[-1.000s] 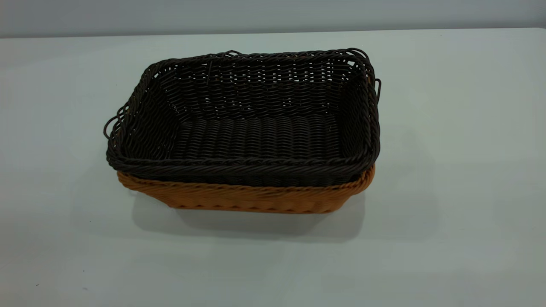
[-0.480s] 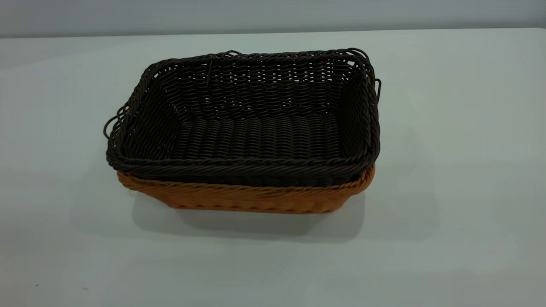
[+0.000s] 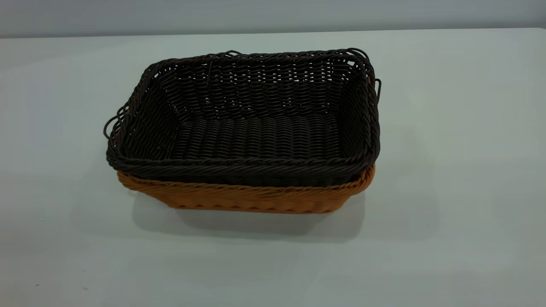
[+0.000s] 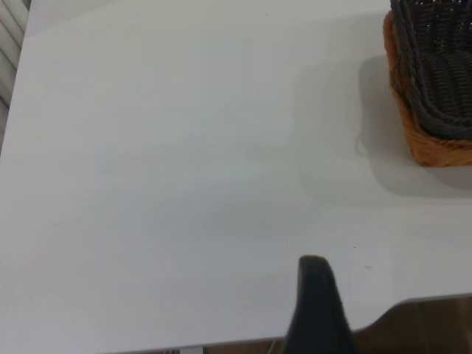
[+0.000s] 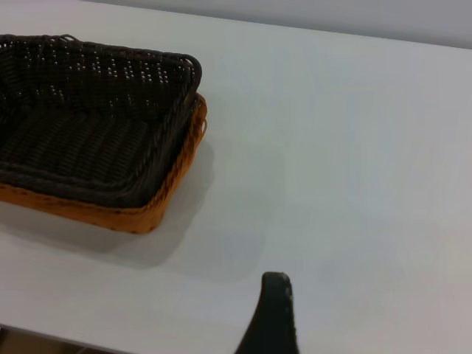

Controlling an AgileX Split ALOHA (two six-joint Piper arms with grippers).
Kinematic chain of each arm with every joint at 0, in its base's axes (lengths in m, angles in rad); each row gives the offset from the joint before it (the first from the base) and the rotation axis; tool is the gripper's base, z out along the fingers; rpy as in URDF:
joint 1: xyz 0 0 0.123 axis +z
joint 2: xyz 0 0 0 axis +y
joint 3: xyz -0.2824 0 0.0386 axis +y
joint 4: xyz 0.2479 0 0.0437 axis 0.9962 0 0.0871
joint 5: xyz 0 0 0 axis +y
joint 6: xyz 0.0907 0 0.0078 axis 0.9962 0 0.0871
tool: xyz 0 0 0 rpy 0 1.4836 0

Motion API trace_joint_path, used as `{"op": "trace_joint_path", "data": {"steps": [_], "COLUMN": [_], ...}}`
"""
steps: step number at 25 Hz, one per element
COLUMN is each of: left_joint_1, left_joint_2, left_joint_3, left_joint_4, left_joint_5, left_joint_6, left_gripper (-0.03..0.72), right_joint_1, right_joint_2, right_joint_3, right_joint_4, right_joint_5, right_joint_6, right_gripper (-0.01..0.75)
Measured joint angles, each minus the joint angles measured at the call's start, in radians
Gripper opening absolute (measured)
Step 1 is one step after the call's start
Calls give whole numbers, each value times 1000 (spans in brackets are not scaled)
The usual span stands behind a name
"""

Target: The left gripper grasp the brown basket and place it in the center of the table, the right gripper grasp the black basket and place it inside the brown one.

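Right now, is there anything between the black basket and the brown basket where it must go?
Nothing visible stands between them: the black basket already sits nested inside the brown basket on the table. Both arms are drawn back, away from the baskets.

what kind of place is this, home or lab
Probably a lab or test bench, not a home. A bare pale table against a plain wall holds only a black basket nested in a brown basket, and each wrist view shows part of a robot pincer at the table's edge.
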Motion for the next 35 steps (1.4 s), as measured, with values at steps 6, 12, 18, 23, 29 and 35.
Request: {"op": "trace_joint_path", "data": {"steps": [6,12,18,23,29,35], "left_joint_1": [0,0,0,1,1,1], "left_joint_2": [0,0,0,0,0,0], "left_joint_3": [0,0,0,0,0,0], "left_joint_4": [0,0,0,0,0,0], "left_joint_5": [0,0,0,0,0,0], "left_joint_6": [0,0,0,0,0,0], "left_gripper": [474,474,474,474,474,474], "right_joint_1": [0,0,0,0,0,0], "right_joint_2": [0,0,0,0,0,0], "right_joint_3": [0,3,5,5,5,5], "right_joint_4": [0,-7,-149,-206,-209,-211], "right_joint_5": [0,-3,-7,-8,-9,-9], "right_joint_6": [0,4,163,225,225,224], "right_gripper": [586,586,586,586,586,586]}}
